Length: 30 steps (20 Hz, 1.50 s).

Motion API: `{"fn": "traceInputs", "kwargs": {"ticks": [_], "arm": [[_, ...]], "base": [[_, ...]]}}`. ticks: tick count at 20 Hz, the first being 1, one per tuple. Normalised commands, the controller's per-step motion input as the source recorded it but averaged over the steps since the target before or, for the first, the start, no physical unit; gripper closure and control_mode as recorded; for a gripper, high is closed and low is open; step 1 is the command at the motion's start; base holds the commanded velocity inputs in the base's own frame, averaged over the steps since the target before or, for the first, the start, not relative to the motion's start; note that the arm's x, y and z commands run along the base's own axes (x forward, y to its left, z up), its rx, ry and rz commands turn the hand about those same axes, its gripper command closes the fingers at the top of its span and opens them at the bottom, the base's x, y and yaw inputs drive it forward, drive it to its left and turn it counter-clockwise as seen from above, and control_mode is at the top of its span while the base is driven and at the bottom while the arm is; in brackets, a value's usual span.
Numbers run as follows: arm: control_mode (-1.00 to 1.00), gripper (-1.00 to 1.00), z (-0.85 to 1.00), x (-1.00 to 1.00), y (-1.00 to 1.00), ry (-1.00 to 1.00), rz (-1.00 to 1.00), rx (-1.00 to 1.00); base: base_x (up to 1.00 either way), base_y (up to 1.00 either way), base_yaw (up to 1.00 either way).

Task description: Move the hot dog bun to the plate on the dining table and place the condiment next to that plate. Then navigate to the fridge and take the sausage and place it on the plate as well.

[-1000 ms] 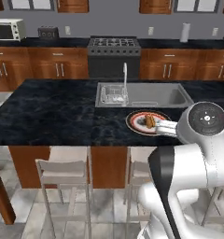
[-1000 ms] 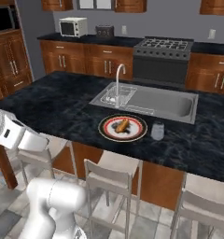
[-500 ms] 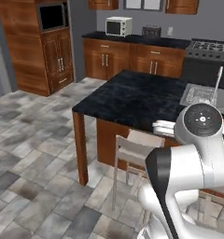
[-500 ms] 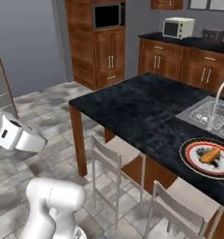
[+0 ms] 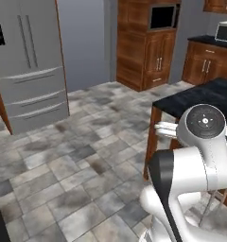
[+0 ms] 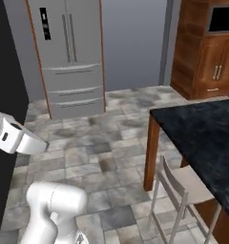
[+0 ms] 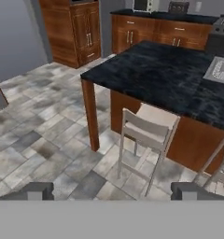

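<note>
The tall grey fridge (image 5: 30, 61) stands closed across the tiled floor, with its black display strip at the upper left; it also appears in the right base view (image 6: 68, 57). The dining table (image 6: 202, 128) has its black marbled end to my right. My gripper (image 7: 116, 191) is open with nothing between its fingertips (image 7: 39, 190), and it looks over the dining table's corner (image 7: 170, 74). The hot dog bun, plate, condiment and sausage are out of view.
A pale stool (image 7: 144, 128) stands at the table's near side, and another view shows it too (image 6: 181, 183). A brown wood cabinet tower (image 5: 148, 42) with a built-in oven stands beyond. A microwave (image 5: 225, 32) sits on the back counter. The steel sink (image 7: 221, 70) is inset in the table.
Both base views have swung left, from the island with the plate to the open floor and fridge: the camera moved, not the things. The gripper has stayed open.
</note>
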Motion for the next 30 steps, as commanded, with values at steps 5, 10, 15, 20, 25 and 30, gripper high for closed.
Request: {"fn": "traceInputs", "kwargs": {"ticks": [5, 10, 15, 20, 25, 30], "arm": [[1.00, -1.00, 0.00, 0.00, 0.00, 0.00, 0.00, 0.00], [1.00, -1.00, 0.00, 0.00, 0.00, 0.00, 0.00, 0.00], [1.00, -1.00, 0.00, 0.00, 0.00, 0.00, 0.00, 0.00], [1.00, -1.00, 0.00, 0.00, 0.00, 0.00, 0.00, 0.00], [1.00, -1.00, 0.00, 0.00, 0.00, 0.00, 0.00, 0.00], [1.00, -1.00, 0.00, 0.00, 0.00, 0.00, 0.00, 0.00]], "base": [[0.54, 0.21, 0.65], [1.00, 0.04, 0.46], [1.00, -0.11, 0.20], [1.00, -0.21, 0.01], [1.00, -0.25, 0.00], [1.00, -0.53, 0.00]]}}
